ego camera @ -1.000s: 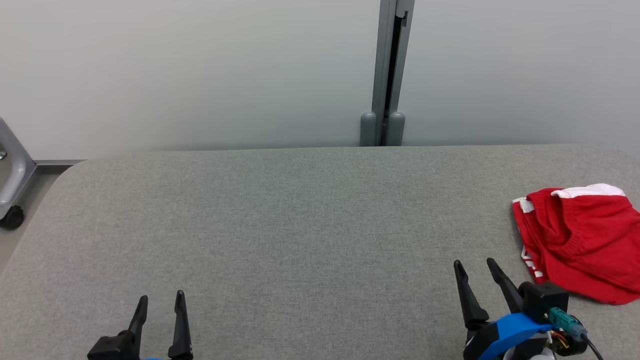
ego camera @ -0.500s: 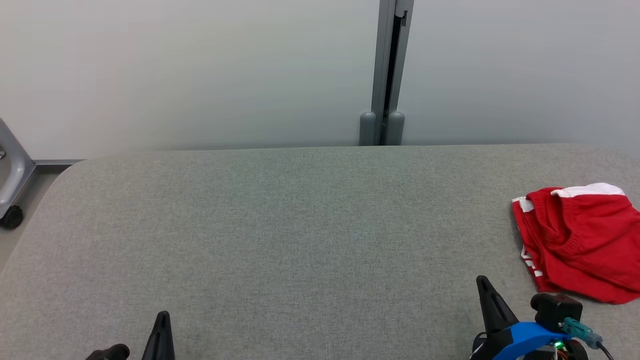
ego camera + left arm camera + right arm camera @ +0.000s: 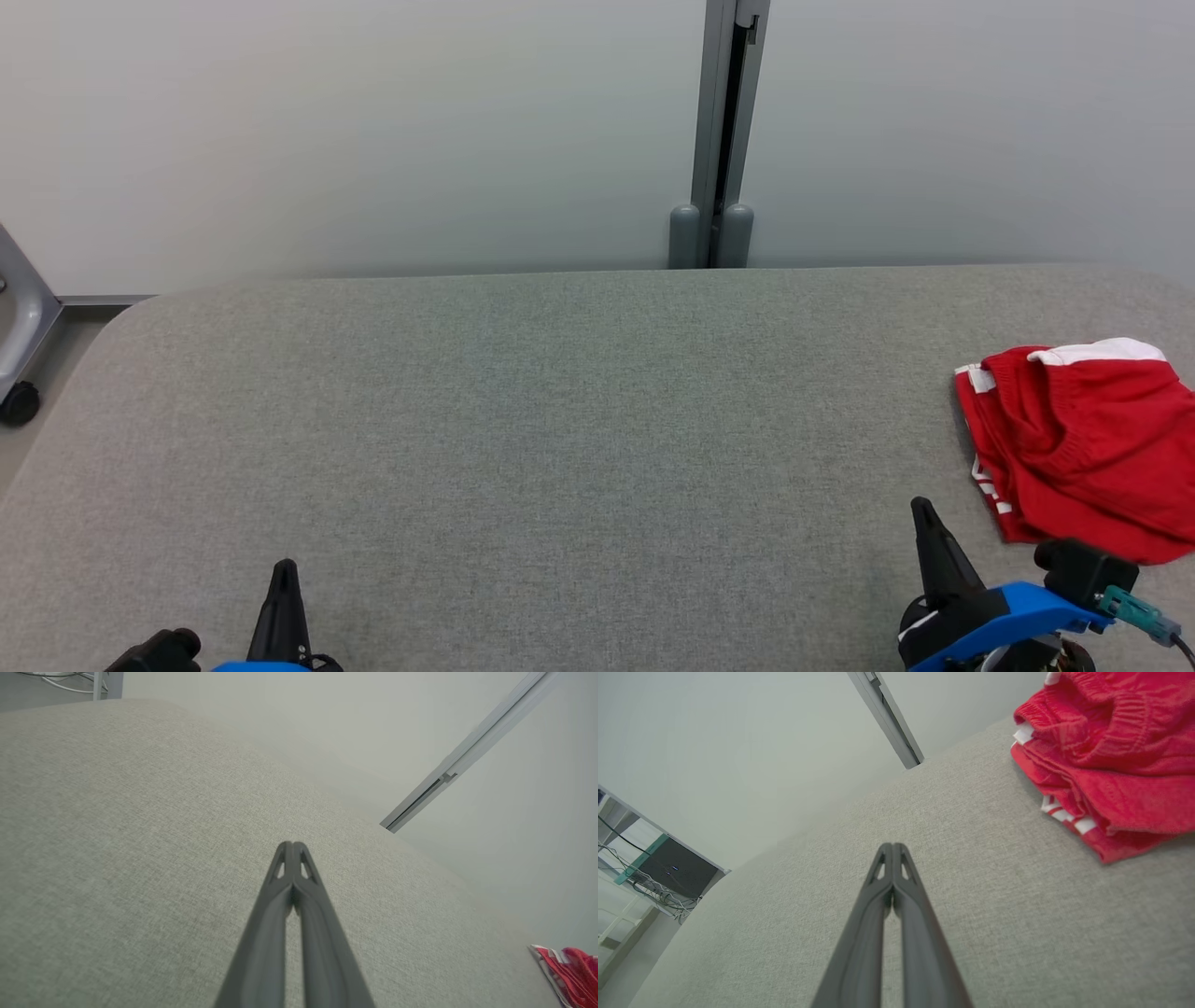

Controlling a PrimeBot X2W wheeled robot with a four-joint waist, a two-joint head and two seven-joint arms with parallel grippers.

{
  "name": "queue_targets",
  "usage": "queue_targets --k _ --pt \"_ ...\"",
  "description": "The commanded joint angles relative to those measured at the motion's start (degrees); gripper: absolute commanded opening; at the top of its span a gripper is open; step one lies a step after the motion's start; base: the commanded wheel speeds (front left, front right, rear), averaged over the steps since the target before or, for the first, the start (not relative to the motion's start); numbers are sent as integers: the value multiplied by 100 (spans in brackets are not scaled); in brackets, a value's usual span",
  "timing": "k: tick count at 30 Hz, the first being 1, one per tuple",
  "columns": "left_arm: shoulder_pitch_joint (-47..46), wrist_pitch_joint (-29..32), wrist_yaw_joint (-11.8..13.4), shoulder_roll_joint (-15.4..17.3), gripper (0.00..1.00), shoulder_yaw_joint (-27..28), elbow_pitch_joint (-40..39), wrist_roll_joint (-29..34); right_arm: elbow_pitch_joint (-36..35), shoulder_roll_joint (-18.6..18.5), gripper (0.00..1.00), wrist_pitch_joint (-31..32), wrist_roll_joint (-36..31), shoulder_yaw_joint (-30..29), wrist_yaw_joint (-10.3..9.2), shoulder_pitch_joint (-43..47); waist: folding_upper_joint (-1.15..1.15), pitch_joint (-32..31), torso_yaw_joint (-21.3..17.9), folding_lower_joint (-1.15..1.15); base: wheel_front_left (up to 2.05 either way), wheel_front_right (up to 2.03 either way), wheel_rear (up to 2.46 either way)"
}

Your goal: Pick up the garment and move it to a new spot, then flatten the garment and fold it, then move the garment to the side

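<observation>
Both arms sit low at the near edge of the grey table [image 3: 560, 420]. The left gripper [image 3: 283, 571] is at 7 o'clock in the head view, the right gripper [image 3: 924, 511] at 5 o'clock. Each pair of fingers is pressed tight together with nothing between them, and the wrist views confirm it: the left gripper [image 3: 292, 847] is one closed wedge over bare cloth, and the right gripper [image 3: 893, 847] looks the same.

The red garment [image 3: 1083, 448] lies out at 3 o'clock, right by the table's right edge, with part of it running out of the picture. It sits in a loose stack of layers, white trim on top and a white-striped edge showing along its left side. From the right wrist it lies at 1 o'clock, near the fingers but clear of them.

Now the tricky call. A layered heap parked at the side fits a garment waiting to be carried off for flattening, and it fits just as well one that is folded and set aside. The pictures don't settle it.

Either way, the right arm needs care. Its closed tip points past the stack's near left corner, and a careless sweep could catch those loose layers and drag them.
</observation>
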Motion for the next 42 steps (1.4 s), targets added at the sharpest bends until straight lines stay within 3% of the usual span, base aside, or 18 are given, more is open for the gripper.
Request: queue_targets --k 1,42 --pt "-212 42 -2 11 0 21 -128 -219 -151 -20 0 44 234 -43 0 -53 0 3 -2 0 0 0 0" --pt "-551 798 -5 13 0 212 -534 -3096 -824 -34 0 804 3134 -400 1 13 0 95 -75 -1 0 0 0"
